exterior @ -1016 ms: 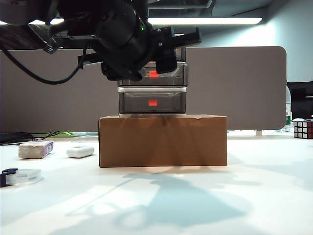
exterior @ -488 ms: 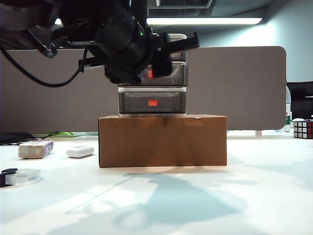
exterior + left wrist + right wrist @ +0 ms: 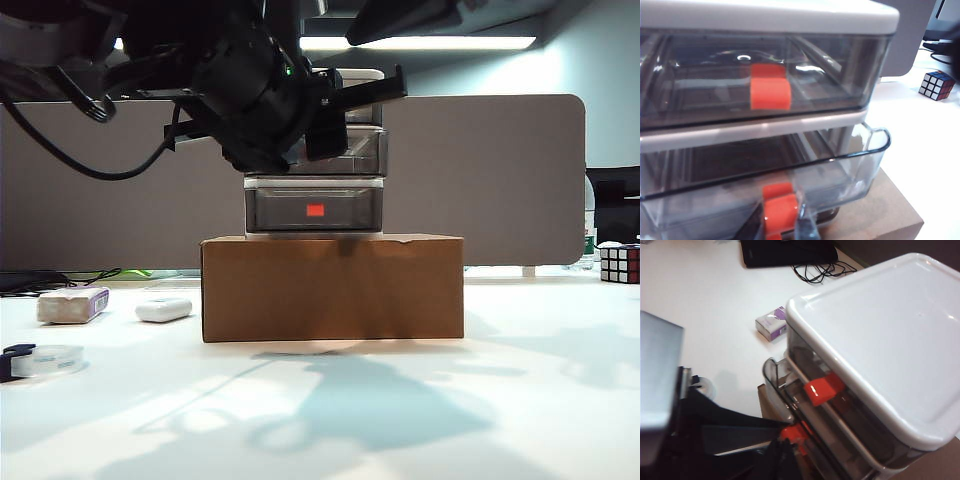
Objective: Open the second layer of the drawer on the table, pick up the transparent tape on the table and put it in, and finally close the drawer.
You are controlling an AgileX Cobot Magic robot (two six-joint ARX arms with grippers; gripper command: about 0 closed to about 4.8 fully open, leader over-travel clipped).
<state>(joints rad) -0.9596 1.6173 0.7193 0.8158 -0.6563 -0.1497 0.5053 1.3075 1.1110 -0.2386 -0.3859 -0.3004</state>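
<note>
The drawer (image 3: 314, 190), a white cabinet with smoky grey drawers, stands on a brown cardboard box (image 3: 333, 288). Its second layer (image 3: 790, 185) sticks out a little past the top drawer. My left gripper (image 3: 781, 220) is shut on its red-orange tab (image 3: 780, 209), with one finger on each side. In the exterior view the left gripper (image 3: 325, 135) hides that tab. My right arm (image 3: 400, 15) hangs above the cabinet top (image 3: 890, 340); its jaws are lost in the dark. The transparent tape (image 3: 42, 360) lies on the table (image 3: 450, 400) at the far left.
A grey block with a purple end (image 3: 72, 304) and a white pebble-like object (image 3: 164, 309) lie left of the box. A Rubik's cube (image 3: 620, 263) sits at the far right. A grey partition (image 3: 480, 180) stands behind the table.
My left gripper has closed in on the middle drawer's tab, which now is covered in the exterior view. The cabinet has nudged slightly right. The right arm has come into view at the top.
</note>
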